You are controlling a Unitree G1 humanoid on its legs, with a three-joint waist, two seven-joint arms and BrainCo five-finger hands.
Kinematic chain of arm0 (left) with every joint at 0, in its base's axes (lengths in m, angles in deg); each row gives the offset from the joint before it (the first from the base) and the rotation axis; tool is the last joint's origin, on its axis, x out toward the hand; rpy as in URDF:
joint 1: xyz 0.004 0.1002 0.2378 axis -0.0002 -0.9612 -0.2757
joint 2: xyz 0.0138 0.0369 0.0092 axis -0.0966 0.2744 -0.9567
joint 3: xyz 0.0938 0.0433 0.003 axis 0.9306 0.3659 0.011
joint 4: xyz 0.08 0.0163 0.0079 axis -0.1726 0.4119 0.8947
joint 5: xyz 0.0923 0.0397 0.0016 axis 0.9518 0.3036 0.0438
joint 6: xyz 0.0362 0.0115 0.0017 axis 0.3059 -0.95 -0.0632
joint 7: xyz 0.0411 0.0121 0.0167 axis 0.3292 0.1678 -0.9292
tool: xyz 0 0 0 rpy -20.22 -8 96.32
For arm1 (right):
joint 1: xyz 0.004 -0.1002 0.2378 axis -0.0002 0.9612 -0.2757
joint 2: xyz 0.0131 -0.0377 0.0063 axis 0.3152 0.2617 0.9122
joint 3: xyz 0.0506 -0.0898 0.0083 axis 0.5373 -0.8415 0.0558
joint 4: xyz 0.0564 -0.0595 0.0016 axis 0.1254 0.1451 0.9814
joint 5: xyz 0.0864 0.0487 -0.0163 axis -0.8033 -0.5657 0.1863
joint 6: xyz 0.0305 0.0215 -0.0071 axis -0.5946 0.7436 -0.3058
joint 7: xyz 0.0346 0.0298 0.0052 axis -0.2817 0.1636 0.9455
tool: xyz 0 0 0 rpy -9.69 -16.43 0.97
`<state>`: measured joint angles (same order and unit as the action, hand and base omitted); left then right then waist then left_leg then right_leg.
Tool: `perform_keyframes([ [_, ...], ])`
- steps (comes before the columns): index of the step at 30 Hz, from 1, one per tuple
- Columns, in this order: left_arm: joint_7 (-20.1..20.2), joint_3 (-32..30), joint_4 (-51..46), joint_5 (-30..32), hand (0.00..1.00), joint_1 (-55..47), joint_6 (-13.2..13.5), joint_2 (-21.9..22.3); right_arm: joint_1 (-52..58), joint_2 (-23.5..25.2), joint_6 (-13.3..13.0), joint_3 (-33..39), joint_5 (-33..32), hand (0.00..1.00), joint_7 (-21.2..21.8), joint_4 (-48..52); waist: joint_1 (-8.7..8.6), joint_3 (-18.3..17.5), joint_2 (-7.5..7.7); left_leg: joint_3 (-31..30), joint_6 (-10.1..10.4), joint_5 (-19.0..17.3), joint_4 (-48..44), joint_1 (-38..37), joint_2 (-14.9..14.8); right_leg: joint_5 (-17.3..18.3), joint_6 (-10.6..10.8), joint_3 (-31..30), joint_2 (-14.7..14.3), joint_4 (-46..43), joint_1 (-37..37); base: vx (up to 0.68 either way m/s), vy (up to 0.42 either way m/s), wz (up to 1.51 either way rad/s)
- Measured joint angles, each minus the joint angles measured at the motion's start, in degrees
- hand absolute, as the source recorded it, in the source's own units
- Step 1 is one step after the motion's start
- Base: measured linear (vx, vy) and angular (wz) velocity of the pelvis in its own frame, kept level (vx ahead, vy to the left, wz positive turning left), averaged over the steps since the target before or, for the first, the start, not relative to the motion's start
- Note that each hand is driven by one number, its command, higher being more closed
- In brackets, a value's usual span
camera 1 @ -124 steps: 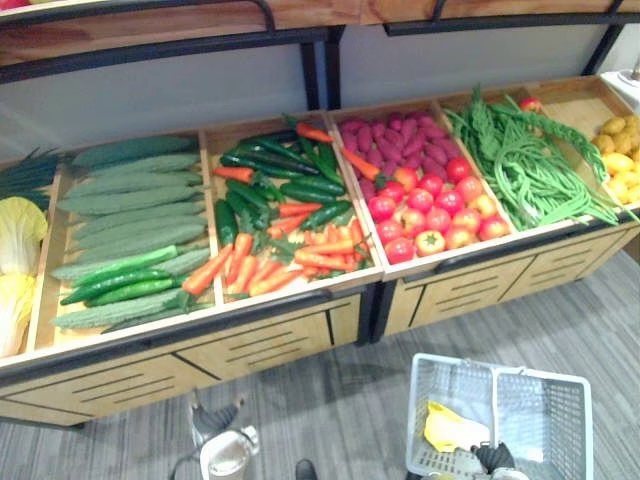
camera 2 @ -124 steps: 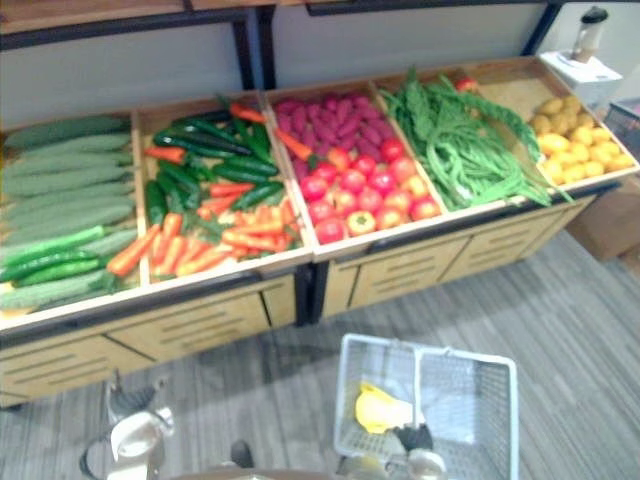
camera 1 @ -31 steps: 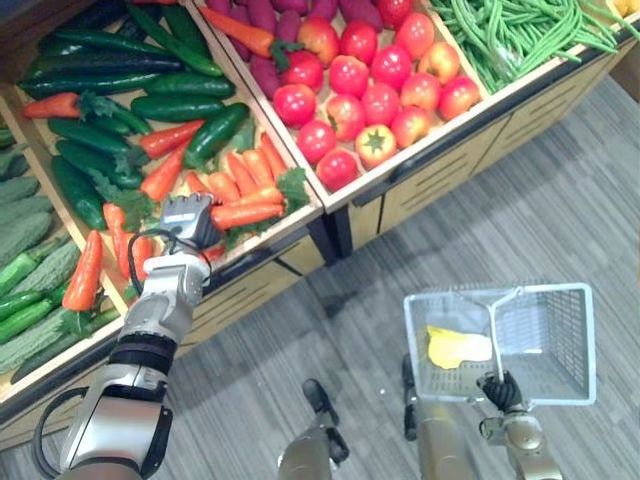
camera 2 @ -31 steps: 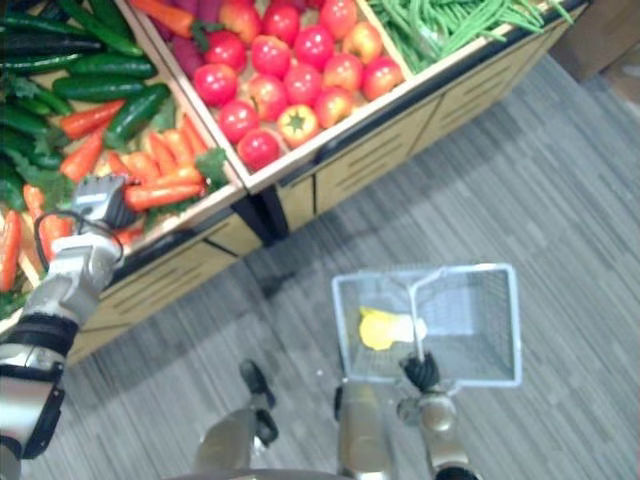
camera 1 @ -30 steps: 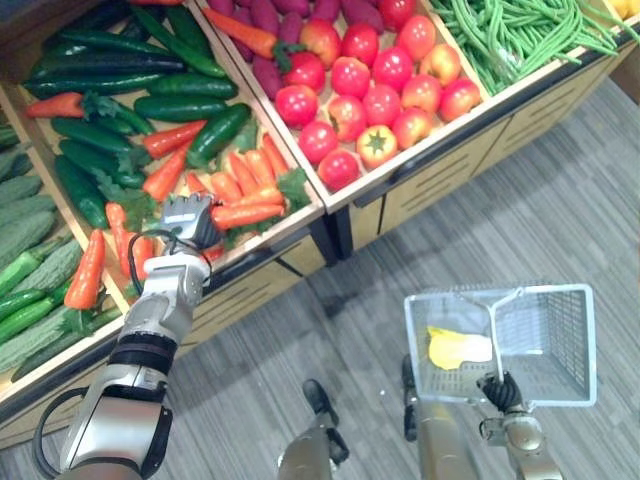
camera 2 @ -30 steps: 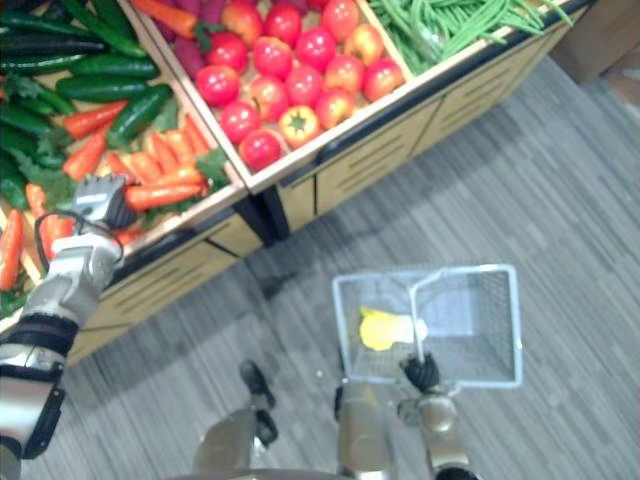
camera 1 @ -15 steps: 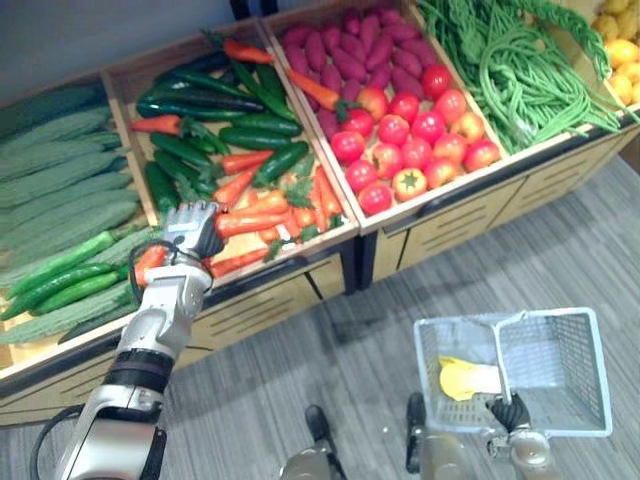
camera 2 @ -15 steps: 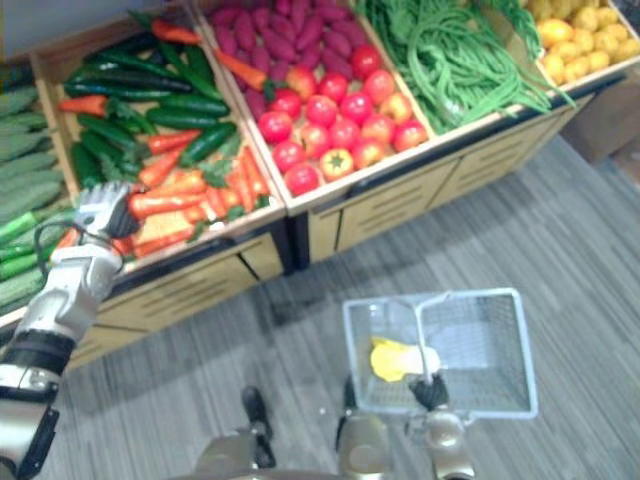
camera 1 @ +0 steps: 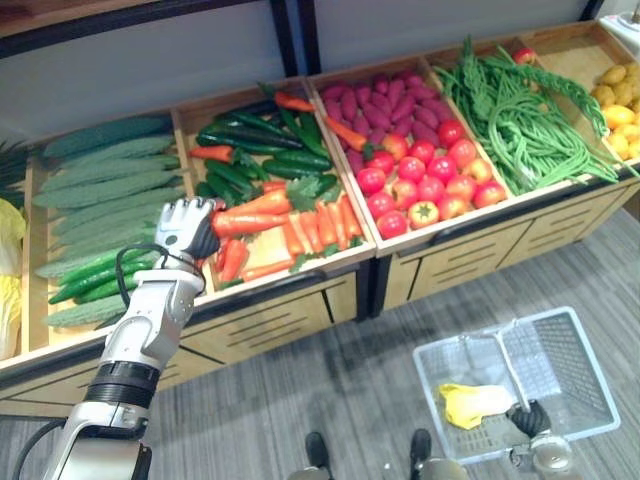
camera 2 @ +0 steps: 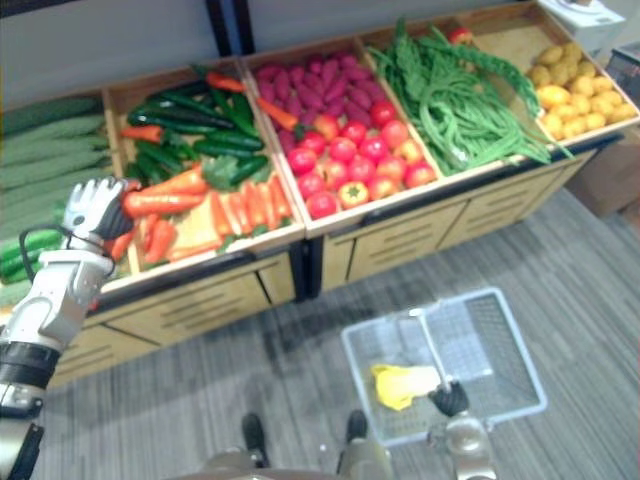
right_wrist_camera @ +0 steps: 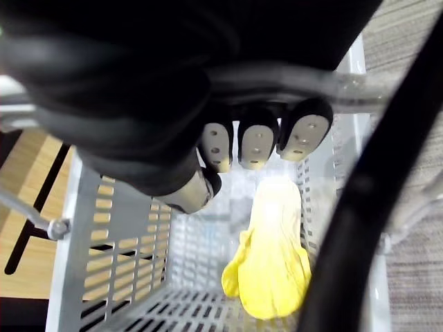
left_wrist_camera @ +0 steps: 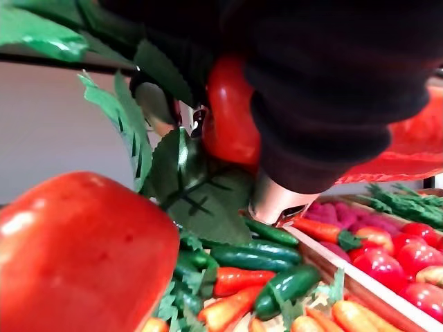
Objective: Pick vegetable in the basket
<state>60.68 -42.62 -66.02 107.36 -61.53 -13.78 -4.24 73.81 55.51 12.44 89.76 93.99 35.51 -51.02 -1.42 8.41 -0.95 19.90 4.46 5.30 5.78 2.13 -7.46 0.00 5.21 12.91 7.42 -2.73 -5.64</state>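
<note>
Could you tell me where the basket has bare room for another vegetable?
The basket is bare mesh on the robot's right of its handle, out to the rim. Left of the handle it is tighter: the yellow leafy vegetable lies there, and the right hand grips the handle beside it.

Left arm [camera 1: 148, 325] extended, left hand [camera 1: 188, 228] forward, right hand [camera 1: 530, 418] low, curled round handle [camera 1: 505, 365]

A grocery shop: wooden bins [camera 1: 186, 140] heaped with carrots [camera 1: 300, 225], tomatoes [camera 1: 425, 185] and beans [camera 1: 520, 130], plus a plastic basket [camera 1: 572, 362].
</note>
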Motion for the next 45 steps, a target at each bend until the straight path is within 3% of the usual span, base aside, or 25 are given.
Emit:
perform_keyframes([
  [11,-0.1,1.6,-11.5,0.0,1.00,-1.0,3.9,-0.1,-1.9,-8.1,0.4,-0.6,3.0,1.00,1.1,5.5,-0.24,-2.1,-0.15,1.4,0.0,0.0,-0.2,-1.1,0.0,-2.2,-0.3,-2.4,-0.4,2.0,1.0,0.02,0.004,-0.09],
  [16,0.5,6.9,-14.2,-0.2,1.00,-2.6,6.5,0.0,-6.5,-13.9,-0.1,-5.0,2.9,1.00,3.5,8.1,-1.42,-2.9,-0.15,3.4,0.0,0.0,0.2,-2.2,-0.2,-3.6,-0.2,-5.2,-0.9,2.9,0.9,-0.06,-0.003,-0.27],
  [23,2.2,14.8,-20.0,-5.6,1.00,-2.6,9.3,0.9,-11.3,-20.3,0.0,-9.8,-1.2,1.00,7.6,11.6,-1.45,-3.0,-0.15,9.4,0.4,-0.3,0.2,-3.7,-0.6,-5.1,1.0,-10.5,-1.0,3.6,-0.4,-0.05,0.001,-0.36],
  [40,4.8,28.7,-18.2,-8.9,1.00,-1.5,10.6,15.5,-18.1,-21.3,0.2,-27.1,-6.4,1.00,12.9,26.3,-1.86,-5.2,0.05,21.8,2.1,-3.0,0.1,-7.4,-1.3,-6.2,1.0,-18.3,-2.6,3.2,-2.9,0.02,-0.003,-0.30],
  [45,5.1,31.8,-14.9,-8.9,1.00,0.0,10.6,18.0,-21.9,-21.3,-0.2,-32.8,-7.1,1.00,13.9,30.3,-3.12,-5.2,0.08,24.5,2.6,-4.0,0.1,-8.2,-1.2,-6.2,1.0,-20.3,-3.1,2.5,-3.9,0.03,0.002,-0.25],
])
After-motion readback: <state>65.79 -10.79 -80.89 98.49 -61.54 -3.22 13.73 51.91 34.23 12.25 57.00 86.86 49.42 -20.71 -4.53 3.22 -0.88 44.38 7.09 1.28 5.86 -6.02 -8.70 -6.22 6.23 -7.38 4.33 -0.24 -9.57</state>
